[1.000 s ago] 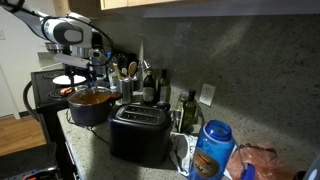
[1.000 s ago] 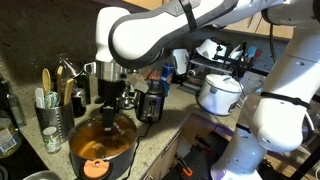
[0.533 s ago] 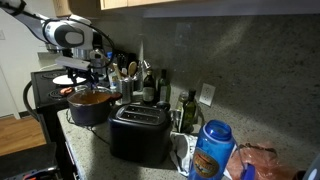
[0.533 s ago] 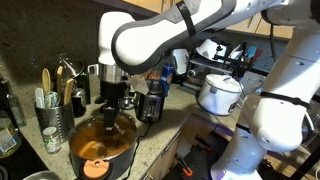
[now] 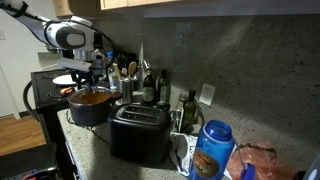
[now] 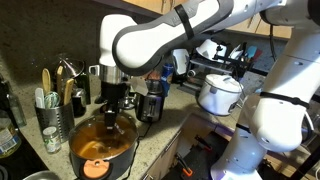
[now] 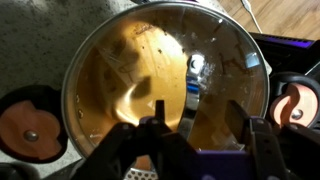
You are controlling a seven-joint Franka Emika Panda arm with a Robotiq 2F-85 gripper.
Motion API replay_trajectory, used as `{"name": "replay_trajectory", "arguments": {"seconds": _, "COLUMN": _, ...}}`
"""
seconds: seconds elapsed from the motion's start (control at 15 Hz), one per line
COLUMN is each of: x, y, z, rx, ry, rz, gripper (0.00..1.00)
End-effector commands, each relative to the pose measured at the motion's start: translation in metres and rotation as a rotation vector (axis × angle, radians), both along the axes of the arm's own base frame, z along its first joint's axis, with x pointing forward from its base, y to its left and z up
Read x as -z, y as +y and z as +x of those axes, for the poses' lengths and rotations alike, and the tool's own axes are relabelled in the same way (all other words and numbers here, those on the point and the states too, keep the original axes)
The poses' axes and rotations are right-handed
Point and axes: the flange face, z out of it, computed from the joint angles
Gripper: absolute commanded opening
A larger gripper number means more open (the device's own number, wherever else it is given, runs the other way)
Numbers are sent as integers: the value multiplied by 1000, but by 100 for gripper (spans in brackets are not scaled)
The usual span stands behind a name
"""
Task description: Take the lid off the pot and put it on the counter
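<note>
The dark grey pot (image 5: pixel 88 110) with its orange-red inside stands on the granite counter (image 5: pixel 95 152) next to the stove, and shows in both exterior views (image 6: pixel 95 150). The see-through lid (image 7: pixel 130 70) with a shiny rim lies on the pot and fills the wrist view. Its long metal handle (image 7: pixel 196 78) sits off centre. My gripper (image 7: pixel 198 108) (image 5: pixel 88 84) hangs straight above the lid (image 6: pixel 100 138), open, with one finger on each side of the handle. In the exterior views it is just over the pot (image 6: pixel 110 112).
A black toaster (image 5: pixel 140 132) stands beside the pot. Bottles (image 5: pixel 150 88) and a utensil holder (image 6: pixel 48 125) line the backsplash. A black stove top (image 5: pixel 45 88) lies beyond the pot. A blue-lidded jar (image 5: pixel 212 148) and a white cooker (image 6: pixel 218 92) stand farther off.
</note>
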Motion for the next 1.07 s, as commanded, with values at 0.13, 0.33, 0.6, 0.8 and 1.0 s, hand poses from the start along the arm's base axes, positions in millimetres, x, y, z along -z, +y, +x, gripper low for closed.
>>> {"name": "replay_trajectory", "arguments": {"seconds": 0.13, "x": 3, "y": 1, "z": 3, "rx": 12, "ry": -27, "rz": 17, "gripper": 18}}
{"name": "replay_trajectory", "arguments": {"seconds": 0.33, "x": 0, "y": -2, "z": 8, "rx": 26, "ry": -35, "rz": 26, "gripper": 4}}
{"name": "replay_trajectory", "arguments": {"seconds": 0.6, "x": -9, "y": -4, "z": 12, "rx": 23, "ry": -37, "rz": 31, "gripper": 7}}
{"name": "replay_trajectory", "arguments": {"seconds": 0.8, "x": -17, "y": -4, "z": 14, "rx": 20, "ry": -43, "rz": 33, "gripper": 7}}
{"name": "replay_trajectory", "arguments": {"seconds": 1.0, "x": -31, "y": -6, "z": 18, "rx": 20, "ry": -58, "rz": 43, "gripper": 7}}
